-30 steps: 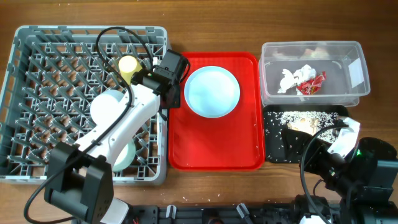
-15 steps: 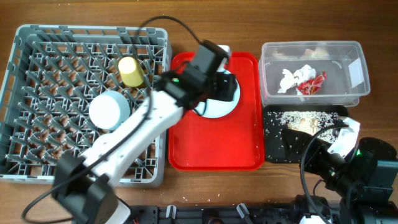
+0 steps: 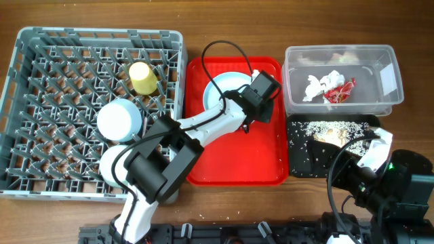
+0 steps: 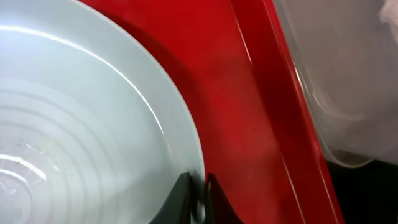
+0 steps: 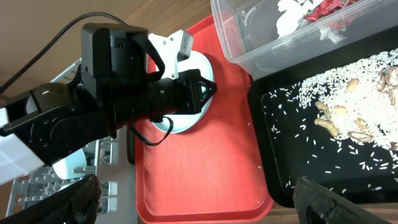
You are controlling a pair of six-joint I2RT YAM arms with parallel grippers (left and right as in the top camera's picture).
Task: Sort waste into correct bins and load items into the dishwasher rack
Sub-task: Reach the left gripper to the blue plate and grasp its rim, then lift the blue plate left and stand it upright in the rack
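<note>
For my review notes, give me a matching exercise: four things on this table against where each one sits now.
1. small yellow cup
2. light blue round plate
3. crumpled white paper napkin
4. whitish rice scraps

A. black rectangular plastic tray
B. red serving tray
C. grey pegged dishwasher rack
D. clear rectangular plastic tub

Pairs: 1-C, 2-B, 3-D, 4-A.

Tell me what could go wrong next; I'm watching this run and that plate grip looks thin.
The left claw pinches only the rim of the light blue plate, so it may slip or tilt when lifted. The clear tub stands close beside the red tray; a swing that way could knock it.
</note>
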